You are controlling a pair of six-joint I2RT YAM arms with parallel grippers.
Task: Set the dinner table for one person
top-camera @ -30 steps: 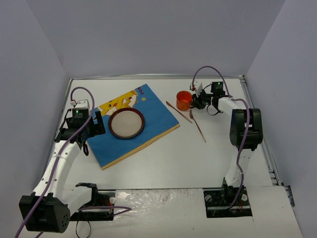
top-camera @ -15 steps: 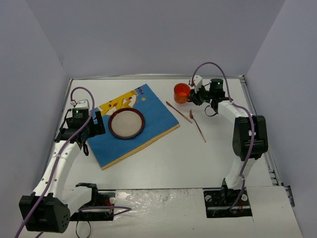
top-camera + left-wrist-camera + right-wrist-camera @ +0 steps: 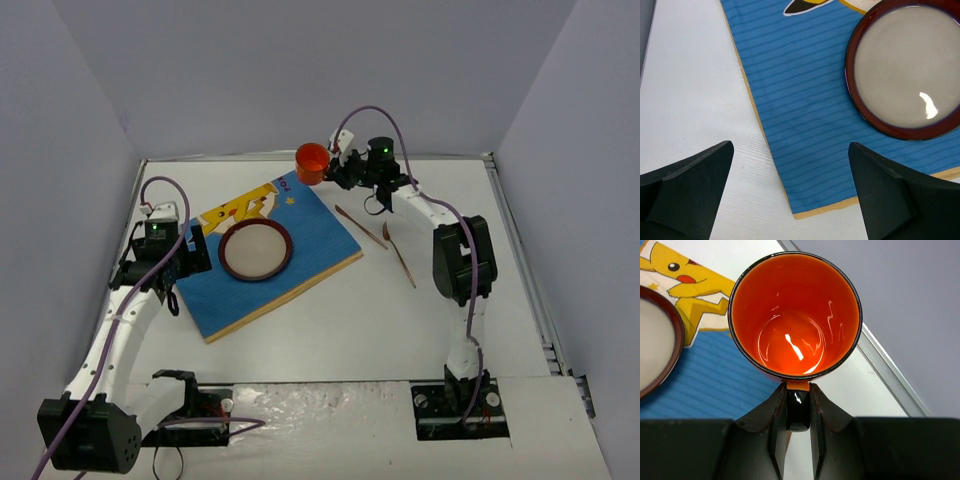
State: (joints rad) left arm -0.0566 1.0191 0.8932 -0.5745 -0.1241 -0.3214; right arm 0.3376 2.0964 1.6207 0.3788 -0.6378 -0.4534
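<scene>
Top external view: we have swung the glossy orange cup (image 3: 311, 157), handle clamped in our right pincer (image 3: 335, 166), over the far corner of the blue striped placemat (image 3: 310, 232) on the large white counter (image 3: 400, 320), ready to lower; our left pincer (image 3: 790, 165) gapes apart.

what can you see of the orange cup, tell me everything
The cup is round, glossy orange inside with a thin dark rim, and empty; it looks like glazed ceramic or plastic. The right gripper is shut on a dark glossy part at its side, apparently a handle. Its mouth faces the wrist camera. It seems to be held above the far edge of the table, by the far corner of the blue mat. Nothing else touches it.
</scene>
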